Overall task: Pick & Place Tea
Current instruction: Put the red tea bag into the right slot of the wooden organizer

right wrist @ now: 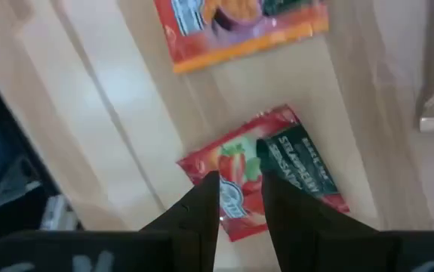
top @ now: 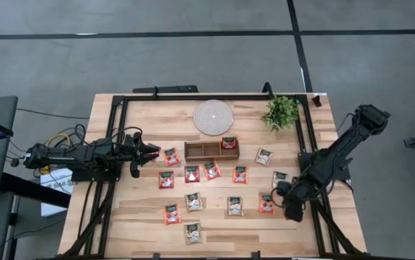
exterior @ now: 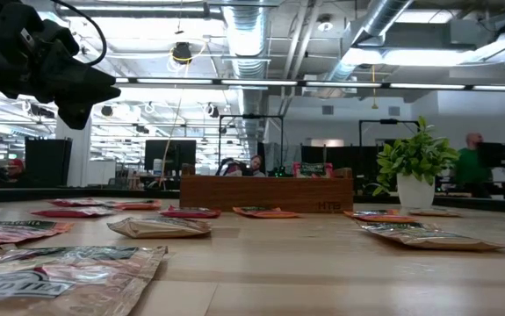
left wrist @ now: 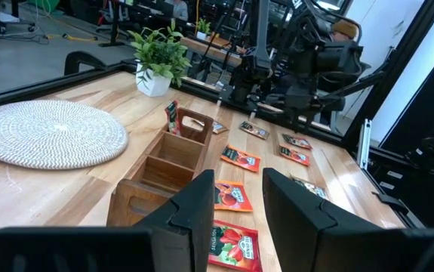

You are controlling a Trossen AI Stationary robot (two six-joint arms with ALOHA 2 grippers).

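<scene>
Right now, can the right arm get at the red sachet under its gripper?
Probably yes: the right gripper hangs directly over the red sachet, fingers parted astride it, and nothing lies between them.

Overhead looks straight down; low view level; both share the tray.

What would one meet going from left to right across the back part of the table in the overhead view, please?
Left gripper → round white mat → potted plant.
</scene>
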